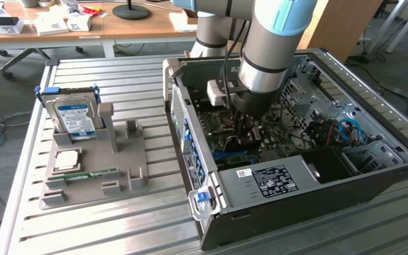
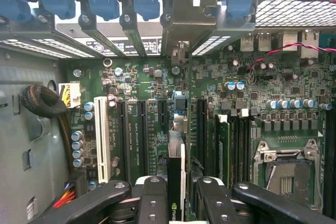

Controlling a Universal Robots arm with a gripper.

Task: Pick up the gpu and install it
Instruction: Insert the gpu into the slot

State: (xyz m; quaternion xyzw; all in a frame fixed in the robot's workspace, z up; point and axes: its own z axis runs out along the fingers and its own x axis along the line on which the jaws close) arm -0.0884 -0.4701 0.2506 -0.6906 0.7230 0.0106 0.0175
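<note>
Bright, even daylight across slatted table; soft shadows only. Dimmer inside computer case. Mild glare off perforated rear panel above evenly lit motherboard.

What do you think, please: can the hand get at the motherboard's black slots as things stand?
Probably yes: the hand, gripping the gpu, is inside the open case over the motherboard, and nothing shows between it and the black slots.

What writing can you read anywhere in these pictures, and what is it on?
"NVIDIA", sideways, on the gpu gripped in the tool.
Blue label on the hard drive: too small to read.
Black sticker in the computer case: too small.
Motherboard printing: blurred.
</note>
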